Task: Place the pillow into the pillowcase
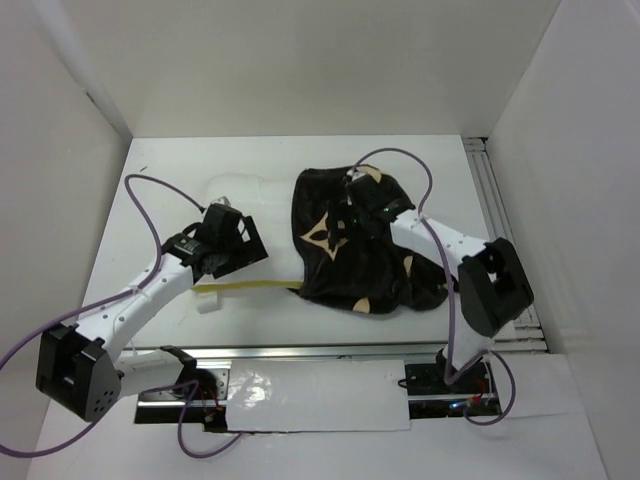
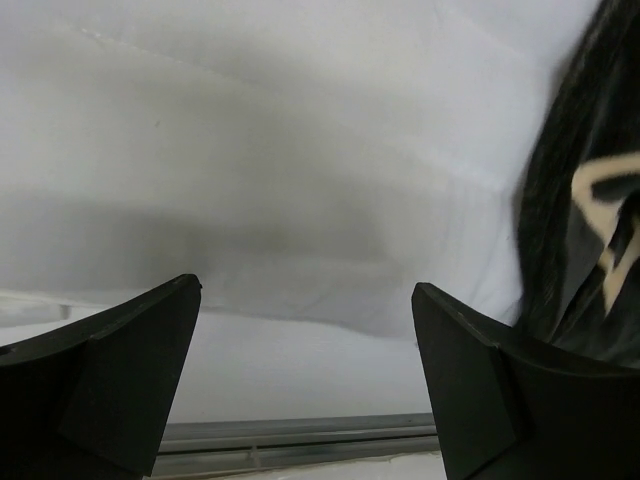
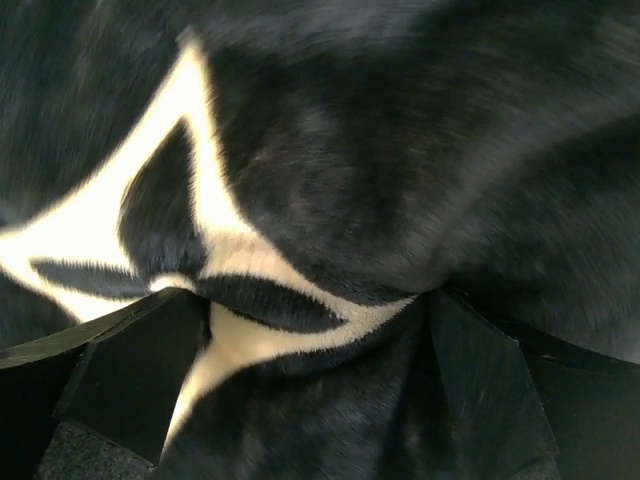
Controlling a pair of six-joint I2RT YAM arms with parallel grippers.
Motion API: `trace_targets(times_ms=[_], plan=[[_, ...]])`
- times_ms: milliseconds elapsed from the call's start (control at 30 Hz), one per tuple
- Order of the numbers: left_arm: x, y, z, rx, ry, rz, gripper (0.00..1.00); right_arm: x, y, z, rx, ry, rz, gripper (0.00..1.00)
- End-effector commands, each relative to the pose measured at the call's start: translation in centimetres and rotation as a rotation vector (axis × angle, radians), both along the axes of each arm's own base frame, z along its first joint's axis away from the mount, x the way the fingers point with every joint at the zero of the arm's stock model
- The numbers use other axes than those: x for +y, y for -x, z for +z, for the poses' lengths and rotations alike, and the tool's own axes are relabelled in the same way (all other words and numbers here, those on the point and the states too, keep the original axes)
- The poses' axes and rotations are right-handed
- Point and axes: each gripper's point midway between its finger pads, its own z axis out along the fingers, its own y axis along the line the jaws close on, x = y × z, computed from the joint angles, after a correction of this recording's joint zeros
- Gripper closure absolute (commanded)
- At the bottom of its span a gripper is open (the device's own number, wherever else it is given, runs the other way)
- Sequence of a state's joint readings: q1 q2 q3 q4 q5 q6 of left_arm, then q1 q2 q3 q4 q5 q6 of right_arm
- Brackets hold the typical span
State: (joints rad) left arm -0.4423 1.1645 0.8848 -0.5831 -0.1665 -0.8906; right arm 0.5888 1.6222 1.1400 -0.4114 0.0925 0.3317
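Pillow [image 1: 240, 195] lay left of the pillowcase [image 1: 350, 270], touching it, directly beneath my left gripper [image 1: 245, 245], jaws wide and empty, while my right gripper [image 1: 345, 215] pressed into plush, its hold unclear.

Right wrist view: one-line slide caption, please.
Right gripper, fingers open, straddles a fold of dark brown-black plush pillowcase with tan star print.

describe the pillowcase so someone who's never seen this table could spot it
On the white table, look right of centre. The pillowcase is the crumpled dark plush heap with tan star prints; the pillow left of it is plain white.
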Motion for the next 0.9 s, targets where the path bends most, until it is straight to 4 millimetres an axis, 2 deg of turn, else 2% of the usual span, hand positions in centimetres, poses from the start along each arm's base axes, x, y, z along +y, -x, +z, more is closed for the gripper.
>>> trace_targets(times_ms=[0, 33, 100, 133, 167, 233, 300, 333, 367, 400, 467, 533, 567, 633, 667, 700, 733, 767, 833, 867], plan=[[-2.0, -2.3, 3.2, -0.103, 0.03, -0.077, 0.0, -3.1, -8.7, 1.8, -0.205, 0.027, -0.128, 0.0], [-2.0, -2.5, 3.0, -0.101, 0.013, -0.095, 0.0, -3.6, -11.4, 3.4, -0.269, 0.003, -0.145, 0.0], [-2.1, -2.7, 3.0, -0.099, 0.004, -0.103, 0.0, -3.8, -13.6, 3.5, -0.275, -0.007, -0.135, 0.0], [-2.3, -2.6, 3.1, -0.092, -0.008, -0.123, 0.0, -4.0, -14.6, 1.9, -0.241, 0.004, -0.14, 0.0], [-2.1, -2.7, 3.4, -0.099, -0.022, -0.128, 0.0, -3.9, -16.3, 3.6, -0.279, 0.007, -0.133, 0.0], [-1.5, -2.3, 3.2, -0.08, -0.056, -0.123, 0.0, -4.2, -17.0, 3.7, -0.267, 0.022, -0.135, 0.0], [-1.8, -1.8, 2.5, -0.067, -0.087, -0.195, 0.0, -3.6, -17.0, 4.8, -0.295, 0.029, -0.105, 0.0], [-1.9, -1.1, 2.2, -0.063, -0.102, -0.23, 0.0, -3.3, -16.8, 6.4, -0.325, 0.021, -0.105, 0.0], [-2.0, -0.6, 1.7, -0.06, -0.136, -0.285, 0.0, -3.5, -16.5, 6.8, -0.331, 0.018, -0.105, 0.0], [-2.0, -0.2, 2.1, -0.088, -0.159, -0.312, 0.0, -3.5, -15.9, 6.9, -0.322, 0.013, -0.096, 0.0], [-2.7, 0.1, 2.0, -0.136, -0.227, -0.36, 0.0, -3.7, -14.6, 8.1, -0.331, -0.012, -0.089, 0.0], [-2.6, 0.1, 2.2, -0.159, -0.281, -0.36, 0.0, -3.4, -13.3, 8.8, -0.34, -0.048, -0.058, 0.0], [-3.1, -0.2, 2.5, -0.189, -0.319, -0.374, 0.0, -3.3, -12.5, 10.5, -0.372, -0.075, -0.046, 0.0], [-1.5, -1.7, 2.9, -0.253, -0.478, -0.347, 0.0, -2.7, -11.0, 10.5, -0.353, -0.117, -0.03, 0.0], [-0.7, -1.7, 1.4, -0.239, -0.539, -0.362, 0.0, -2.9, -10.3, 11.9, -0.377, -0.138, -0.038, 0.0], [0.5, -2.3, 1.2, -0.265, -0.635, -0.382, 0.0, -3.1, -9.6, 11.3, -0.355, -0.151, -0.056, 0.0], [0.3, -3.4, 1.4, -0.316, -0.63, -0.37, 0.0, -3.3, -9.1, 11.5, -0.358, -0.153, -0.056, 0.0], [1.2, -3.8, 0.5, -0.29, -0.653, -0.361, 0.0, -3.0, -8.4, 12.4, -0.375, -0.169, -0.04, 0.0], [1.3, -4.1, 0.5, -0.276, -0.63, -0.347, 0.0, -3.1, -7.5, 12.3, -0.36, -0.18, -0.039, 0.0], [1.1, -4.9, 1.1, -0.313, -0.619, -0.33, 0.0, -3.3, -7.2, 12.6, -0.36, -0.18, -0.039, 0.0]])
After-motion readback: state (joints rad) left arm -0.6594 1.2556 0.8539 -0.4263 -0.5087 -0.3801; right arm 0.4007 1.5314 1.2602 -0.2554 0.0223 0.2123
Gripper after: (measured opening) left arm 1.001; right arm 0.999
